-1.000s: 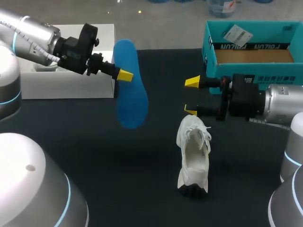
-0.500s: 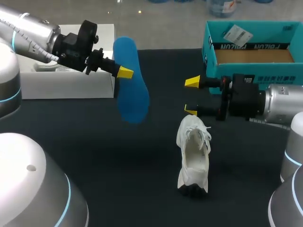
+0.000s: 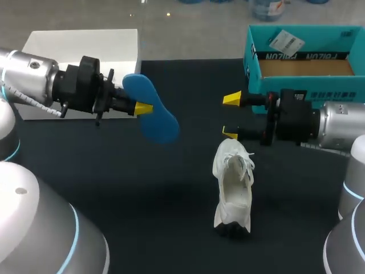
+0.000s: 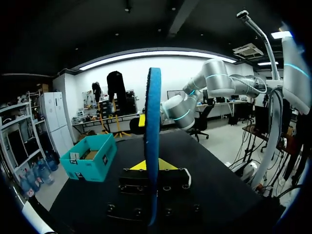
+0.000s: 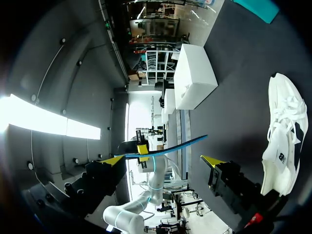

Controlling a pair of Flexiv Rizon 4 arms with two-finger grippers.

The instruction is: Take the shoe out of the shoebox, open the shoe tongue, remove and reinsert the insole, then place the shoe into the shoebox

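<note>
Shoe point(image 3: 232, 188) (upright, seemingly) on dark table point(image 3: 142, 194).

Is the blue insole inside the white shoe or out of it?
Out. The left arm's jaws hold the blue insole up in the air, apart from the white shoe, which sits on the table.

You get even, fairly bright light from overhead on the white shoe point(image 3: 232, 188), which looks almost washed out against the dark table point(image 3: 171, 234). Shadows on the table around the shoe are faint and soft-edged. The right arm point(image 3: 342, 123), just beside the shoe, shows a pale sheen on its silver shell. In the right wrist view a ceiling strip point(image 5: 34, 114) far beyond the shoe glares white, and the room around it is dim.
</note>
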